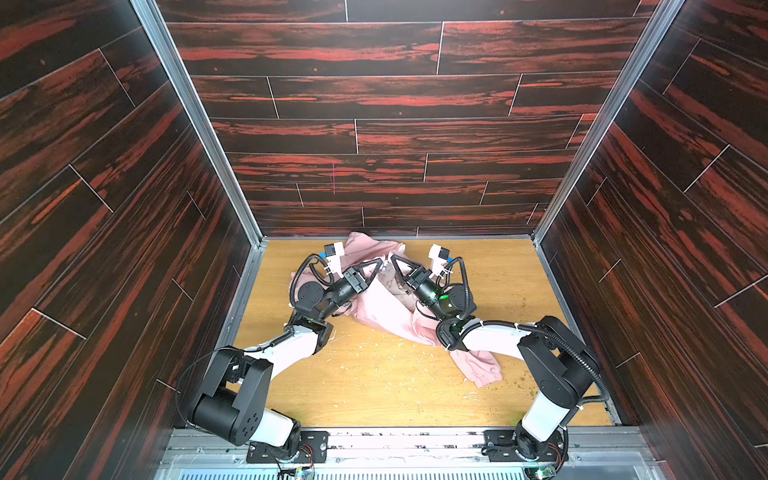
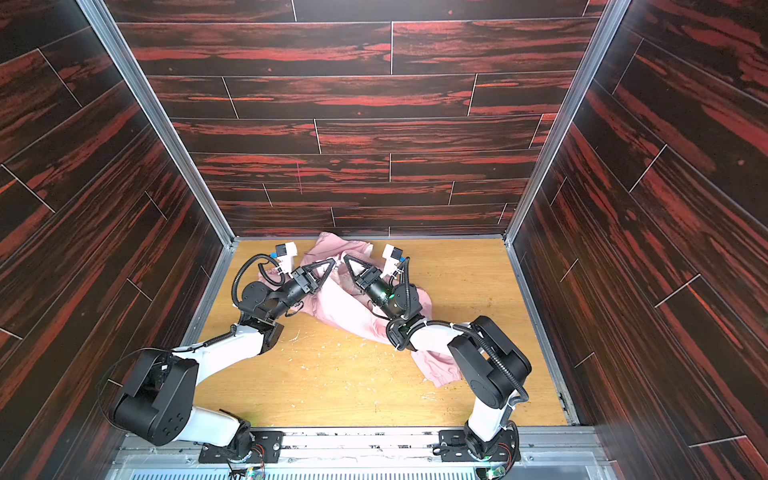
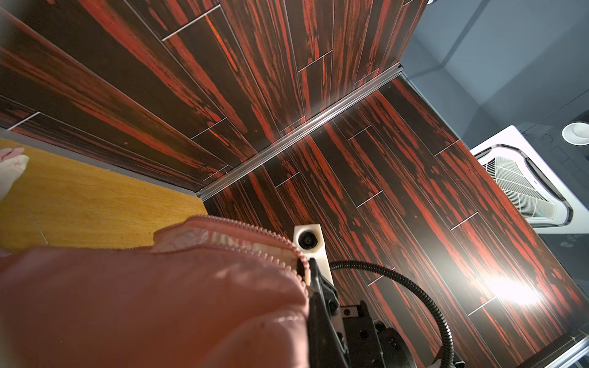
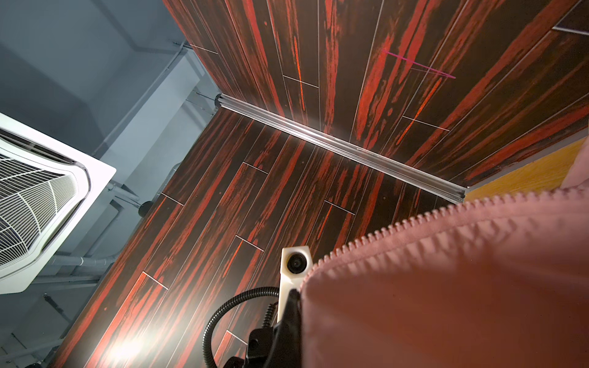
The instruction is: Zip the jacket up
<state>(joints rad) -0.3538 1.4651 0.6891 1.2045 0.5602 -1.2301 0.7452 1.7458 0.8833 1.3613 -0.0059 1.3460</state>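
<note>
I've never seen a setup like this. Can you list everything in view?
jacket: one, light pink, crumpled at the table's far middle, unzipped
table: one, light wood, under everything
flecks: many, white, scattered on the table
walls: three, dark planks streaked red, around the table
ceiling air unit: one, white, overhead, in wrist views
left arm, right arm: two, black and white, from the near edge
left gripper: one, black, shut on a jacket zipper edge
right gripper: one, black, shut on the other zipper edge
</note>
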